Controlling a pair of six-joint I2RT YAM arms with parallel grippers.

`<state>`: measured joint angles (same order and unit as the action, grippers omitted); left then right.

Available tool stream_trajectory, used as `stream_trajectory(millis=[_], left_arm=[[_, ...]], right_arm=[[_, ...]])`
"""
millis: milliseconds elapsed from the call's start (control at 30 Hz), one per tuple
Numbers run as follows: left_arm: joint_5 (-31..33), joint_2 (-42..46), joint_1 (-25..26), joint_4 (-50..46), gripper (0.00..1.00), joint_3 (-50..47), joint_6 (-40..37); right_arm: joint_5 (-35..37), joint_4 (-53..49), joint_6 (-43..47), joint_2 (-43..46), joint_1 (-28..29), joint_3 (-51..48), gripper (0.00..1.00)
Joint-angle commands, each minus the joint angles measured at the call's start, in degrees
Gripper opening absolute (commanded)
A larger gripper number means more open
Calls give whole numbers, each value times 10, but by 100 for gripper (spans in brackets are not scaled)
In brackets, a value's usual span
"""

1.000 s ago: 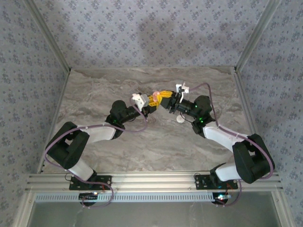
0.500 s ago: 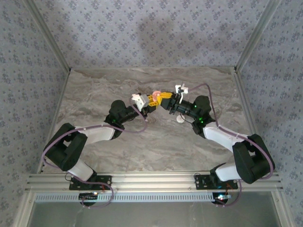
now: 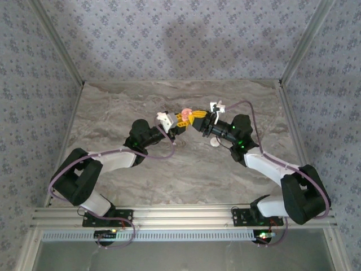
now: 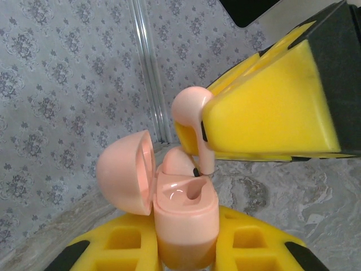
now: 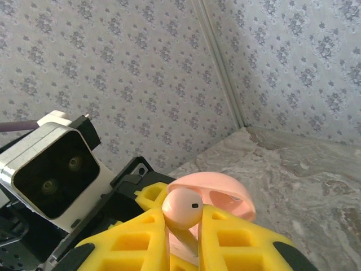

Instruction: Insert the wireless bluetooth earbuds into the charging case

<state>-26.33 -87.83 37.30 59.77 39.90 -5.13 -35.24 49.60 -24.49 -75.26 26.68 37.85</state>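
Left wrist view: case point(image 4: 184, 217) stands upright between yellow fingers point(image 4: 121, 248), lid point(image 4: 127, 172) swung open to the left; its base is cut off by the bottom edge.
Left gripper point(image 4: 186, 253): clamped on the case.
Right gripper point(image 5: 189, 240): pinching a pink earbud point(image 5: 181, 208) by its stem, head up.
Earbud position: just over the case's open well; whether the stem tip touches cannot be told.
Second earbud point(image 4: 176, 161): pink dome in the far well, mostly hidden.
Top view: grippers meet above the table point(image 3: 113, 113); case and earbud blur into one pink speck.
White blob point(image 3: 215, 143): on the table beside the right arm, too small to identify.
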Motion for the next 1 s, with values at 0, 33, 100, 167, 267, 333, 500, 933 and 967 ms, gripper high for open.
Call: stream_trajectory(millis=[0,33,100,167,267,333,500,933,967], left_arm=[[-13,28,4,32,10,23,-4],[-15,28,4,32,10,24,-2],[-17,28,5,32,10,26,-1],[-14,28,5,25,10,27,-4],[3,29,5,4,10,19,-14],[18,35,5,-28,10,10,-30],[74,66,3,-98,9,-25,-57],[143,162,-2,-195,9,-101,-68],[145,169,-2,-200,9,-104,-71]], right_arm=[[17,-56,35,13,6,-5,18],[20,-58,37,13,8,-5,18],[22,-55,39,13,9,-3,17],[22,-50,39,13,9,1,17],[19,-63,34,23,7,8,17],[27,-100,22,37,6,12,17],[66,-259,-33,88,10,22,17],[228,-547,-158,167,75,-51,16],[234,-558,-169,165,80,-55,16]])
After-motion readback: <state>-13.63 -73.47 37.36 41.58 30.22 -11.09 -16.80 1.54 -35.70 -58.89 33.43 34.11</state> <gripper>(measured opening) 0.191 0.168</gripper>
